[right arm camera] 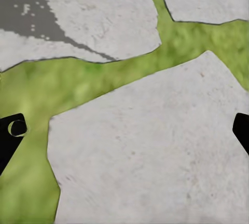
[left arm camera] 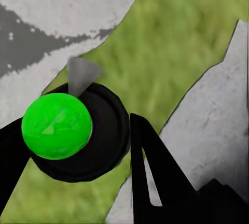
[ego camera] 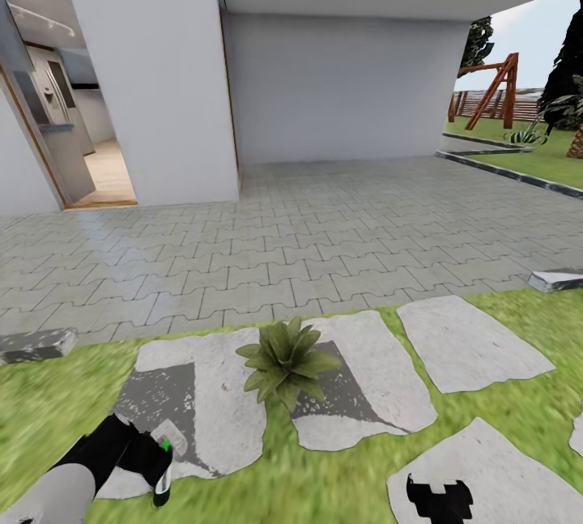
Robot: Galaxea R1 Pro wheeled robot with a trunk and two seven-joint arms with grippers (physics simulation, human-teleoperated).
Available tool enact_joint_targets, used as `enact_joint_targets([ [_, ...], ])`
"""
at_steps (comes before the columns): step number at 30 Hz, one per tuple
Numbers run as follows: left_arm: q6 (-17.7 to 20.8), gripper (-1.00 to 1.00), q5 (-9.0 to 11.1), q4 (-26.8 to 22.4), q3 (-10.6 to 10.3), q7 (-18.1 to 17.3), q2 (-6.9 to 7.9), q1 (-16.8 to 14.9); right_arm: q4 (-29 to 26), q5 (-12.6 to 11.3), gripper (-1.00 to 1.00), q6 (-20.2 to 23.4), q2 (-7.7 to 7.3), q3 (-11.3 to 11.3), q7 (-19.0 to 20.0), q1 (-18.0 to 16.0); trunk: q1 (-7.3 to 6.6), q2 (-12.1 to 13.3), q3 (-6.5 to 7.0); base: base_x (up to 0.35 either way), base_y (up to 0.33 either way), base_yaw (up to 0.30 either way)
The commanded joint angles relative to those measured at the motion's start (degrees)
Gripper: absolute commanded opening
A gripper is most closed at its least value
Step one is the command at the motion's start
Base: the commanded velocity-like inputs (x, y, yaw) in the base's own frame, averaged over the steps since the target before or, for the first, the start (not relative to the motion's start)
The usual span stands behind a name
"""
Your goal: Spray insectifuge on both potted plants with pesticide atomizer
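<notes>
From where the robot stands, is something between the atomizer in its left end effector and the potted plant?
Nothing visible stands between them. The left end effector holds the atomizer low over grass; the potted plant sits ahead to its right.

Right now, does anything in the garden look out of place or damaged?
Nothing looks damaged. The potted plant stands upright between two stepping stones. The left hand holds the atomizer upright.

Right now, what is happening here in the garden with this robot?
The robot stands on the lawn facing a paved terrace. Its left gripper holds the pesticide atomizer, a black bottle with a green top, fingers on either side of it. One potted plant sits ahead among the stepping stones. The right gripper is open and empty above a stone.
</notes>
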Motion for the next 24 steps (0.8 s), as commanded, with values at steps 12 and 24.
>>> enact_joint_targets([
  [12, 18.8, -1.0, -0.9, -0.4, -0.4, -1.0, -6.49, -10.5, 0.1, 0.5, 1.0, -0.4, -0.57, -0.7, -0.7, 0.6, -0.01, 0.0, -0.06, 0.0, 0.0, 0.0],
  [24, 26.7, -1.0, -3.9, 0.0, -6.8, -7.9, -6.36, -11.1, 0.1, 0.3, 1.0, -0.4, -0.84, -0.8, -0.9, 0.8, -0.01, 0.0, -0.06, 0.0, 0.0, 0.0],
])
